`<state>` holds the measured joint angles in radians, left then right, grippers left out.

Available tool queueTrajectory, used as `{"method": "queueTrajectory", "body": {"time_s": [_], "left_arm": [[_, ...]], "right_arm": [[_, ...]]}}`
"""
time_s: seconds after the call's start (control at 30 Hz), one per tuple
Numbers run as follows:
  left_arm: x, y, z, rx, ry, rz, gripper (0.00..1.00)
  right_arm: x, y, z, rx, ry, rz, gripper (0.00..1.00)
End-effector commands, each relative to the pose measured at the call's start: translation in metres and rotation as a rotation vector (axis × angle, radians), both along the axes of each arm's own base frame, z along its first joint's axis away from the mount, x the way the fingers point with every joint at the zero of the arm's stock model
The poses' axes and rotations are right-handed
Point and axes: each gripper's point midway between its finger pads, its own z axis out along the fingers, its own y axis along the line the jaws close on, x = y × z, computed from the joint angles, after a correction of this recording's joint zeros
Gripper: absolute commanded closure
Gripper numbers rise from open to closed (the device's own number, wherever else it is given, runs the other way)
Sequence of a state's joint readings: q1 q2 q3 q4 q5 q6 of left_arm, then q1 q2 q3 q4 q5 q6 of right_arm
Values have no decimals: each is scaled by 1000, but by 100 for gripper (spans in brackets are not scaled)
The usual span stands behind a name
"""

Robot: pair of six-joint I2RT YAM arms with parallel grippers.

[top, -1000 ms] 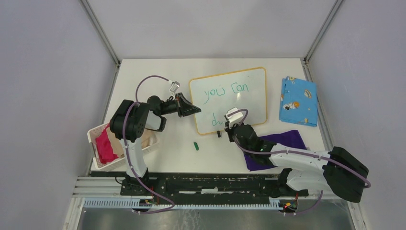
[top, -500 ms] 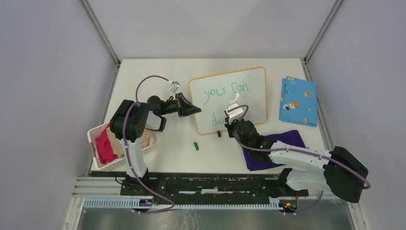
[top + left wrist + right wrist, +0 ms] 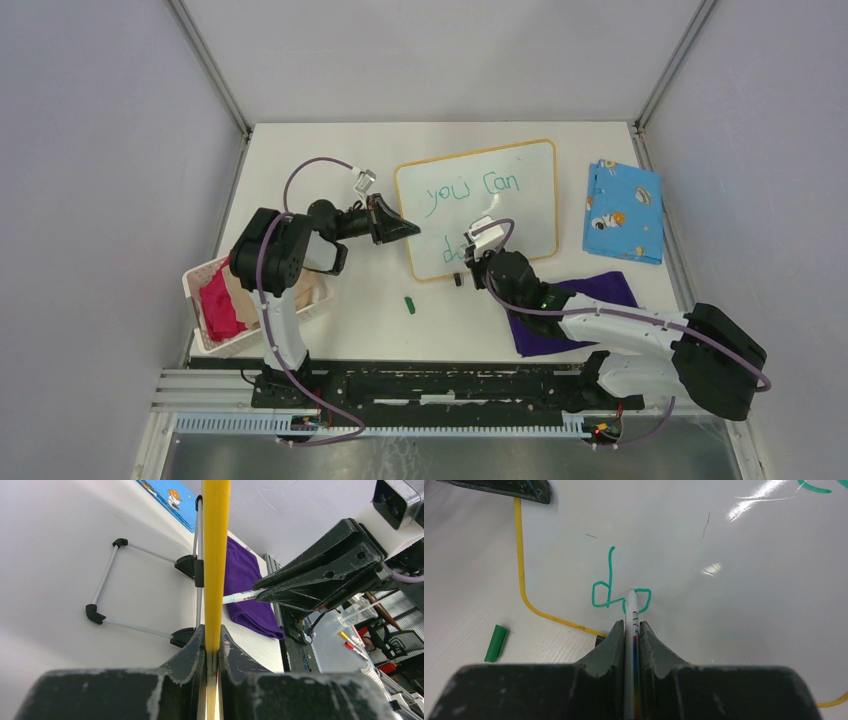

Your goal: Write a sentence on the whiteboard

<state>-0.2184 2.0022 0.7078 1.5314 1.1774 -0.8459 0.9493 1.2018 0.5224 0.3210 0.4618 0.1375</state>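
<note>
The whiteboard [image 3: 520, 215] stands tilted on a wire stand, its yellow rim [image 3: 215, 555] clamped between the jaws of my left gripper [image 3: 405, 229] [image 3: 212, 630] at the board's left edge. The sentence [image 3: 470, 190] reads "you can" in green on the upper line. Below it, "do" [image 3: 611, 592] shows in the right wrist view. My right gripper [image 3: 475, 258] [image 3: 631, 625] is shut on a white marker [image 3: 631, 612], whose tip touches the board on the "o". The left wrist view shows the same marker [image 3: 240, 597] from the side.
A green marker cap [image 3: 409, 304] [image 3: 497, 643] lies on the table before the board. A purple cloth [image 3: 610, 290] lies under the right arm, a blue patterned cloth [image 3: 623, 210] at the far right. A white basket [image 3: 195, 285] with a pink cloth sits at the left.
My right gripper has crept slightly left and away from me along the lower line with the marker. The left gripper and the board have stayed put.
</note>
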Motion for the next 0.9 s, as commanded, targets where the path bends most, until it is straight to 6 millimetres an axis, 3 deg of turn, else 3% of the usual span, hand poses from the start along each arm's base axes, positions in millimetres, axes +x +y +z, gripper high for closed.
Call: {"method": "queueTrajectory", "body": {"time_s": [0.0,0.37,0.6,0.7,0.87], "left_arm": [[-12,-8,0,2,-46,-67,98],[-11,-8,0,2,-43,-65,98],[-11,-8,1,2,-43,-66,98],[-12,-8,1,1,-44,-65,98],[-11,-8,1,1,-46,-65,98]], "right_arm": [[-2,11,2,38,3,26,100],[-11,-6,-14,20,21,1,100],[-10,-13,33,121,-63,-20,100],[-4,-26,48,118,-100,-60,100],[11,-59,49,116,-109,-155,100]]}}
